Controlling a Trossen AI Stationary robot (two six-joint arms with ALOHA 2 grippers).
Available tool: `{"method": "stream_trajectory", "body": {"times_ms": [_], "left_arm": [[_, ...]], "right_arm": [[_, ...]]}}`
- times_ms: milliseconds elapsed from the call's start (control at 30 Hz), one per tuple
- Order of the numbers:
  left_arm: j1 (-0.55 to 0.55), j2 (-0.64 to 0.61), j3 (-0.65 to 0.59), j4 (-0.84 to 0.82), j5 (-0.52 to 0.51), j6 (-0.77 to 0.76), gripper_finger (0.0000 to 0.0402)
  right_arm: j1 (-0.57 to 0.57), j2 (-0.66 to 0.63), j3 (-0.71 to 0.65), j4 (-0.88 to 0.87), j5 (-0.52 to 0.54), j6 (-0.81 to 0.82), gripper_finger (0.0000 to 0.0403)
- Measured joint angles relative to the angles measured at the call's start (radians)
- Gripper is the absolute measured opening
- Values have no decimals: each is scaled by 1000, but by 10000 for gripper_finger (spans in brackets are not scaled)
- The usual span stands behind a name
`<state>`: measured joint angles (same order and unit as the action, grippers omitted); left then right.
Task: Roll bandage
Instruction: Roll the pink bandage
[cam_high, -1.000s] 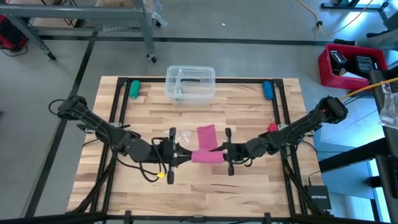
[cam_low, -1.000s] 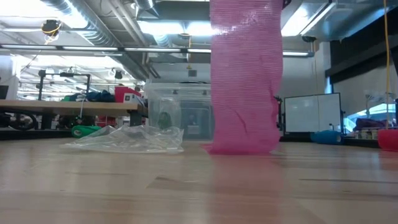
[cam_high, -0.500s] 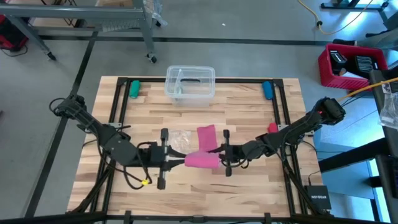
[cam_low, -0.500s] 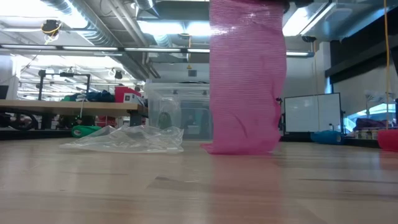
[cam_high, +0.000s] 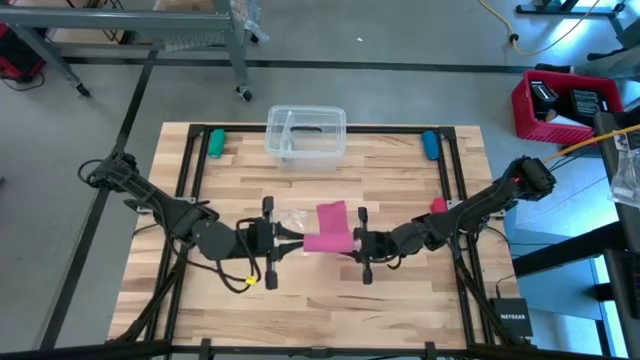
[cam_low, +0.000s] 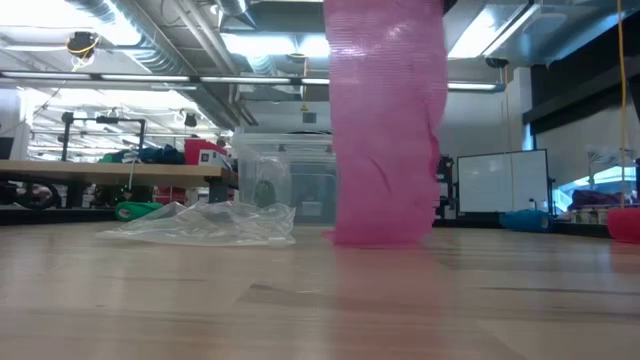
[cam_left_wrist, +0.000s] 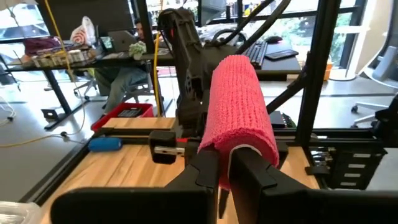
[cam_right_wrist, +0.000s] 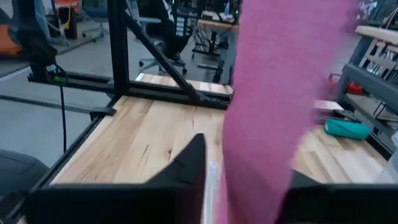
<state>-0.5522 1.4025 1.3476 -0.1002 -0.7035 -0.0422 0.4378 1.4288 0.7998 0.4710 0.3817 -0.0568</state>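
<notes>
The pink bandage (cam_high: 326, 228) is partly wound into a roll (cam_high: 326, 243) held above the table's middle between my two grippers. Its free strip (cam_low: 385, 120) hangs down from the roll, and the strip's lower end (cam_low: 375, 238) lies on the wood, running toward the far edge (cam_high: 331, 211). My left gripper (cam_high: 290, 241) is shut on the roll's left end. My right gripper (cam_high: 352, 244) is at the roll's right end and opening. The two grippers face each other. My left gripper pinches the roll's left end (cam_left_wrist: 239, 149) between its two fingers (cam_left_wrist: 208, 169), coming level from the table's left, along the roll. The roll is lifted clear and lies about level. My right gripper is letting go of the roll's right end (cam_right_wrist: 261, 155) from the table's right, level. One finger (cam_right_wrist: 189, 162) shows beside the pink fabric; the fabric hides the other finger.
A crumpled clear wrapper (cam_high: 290, 218) lies just left of the strip. A clear plastic box (cam_high: 306, 133) stands at the far middle. A green object (cam_high: 215, 142) and a blue one (cam_high: 430, 145) lie at the far corners. A small red object (cam_high: 438, 205) lies near the right arm.
Both grippers have carried the roll first a little toward the table's left and near edge, then toward the far edge, over the strip lying on the wood. The strip's lower end has stayed on the table, and the hanging part has shifted slightly sideways.
</notes>
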Motion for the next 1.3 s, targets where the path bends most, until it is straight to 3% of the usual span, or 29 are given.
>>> {"method": "stream_trajectory", "body": {"times_ms": [233,367,600,733,833,1100,1300], "left_arm": [[3,0,0,57,0,24,15],[3,0,0,62,0,33,15],[2,0,0,61,0,24,15],[2,0,0,72,0,24,15],[2,0,0,81,1,27,15],[3,0,0,92,4,45,15],[3,0,0,92,4,50,15]], "right_arm": [[0,0,107,-174,18,-34,192],[1,-4,197,-345,18,-59,235],[36,-79,347,-768,16,64,245],[66,-156,313,-868,125,116,233],[68,-192,197,-738,130,107,226],[-7,-151,-133,-42,39,-5,223],[-62,-110,-159,82,-96,-16,223]]}}
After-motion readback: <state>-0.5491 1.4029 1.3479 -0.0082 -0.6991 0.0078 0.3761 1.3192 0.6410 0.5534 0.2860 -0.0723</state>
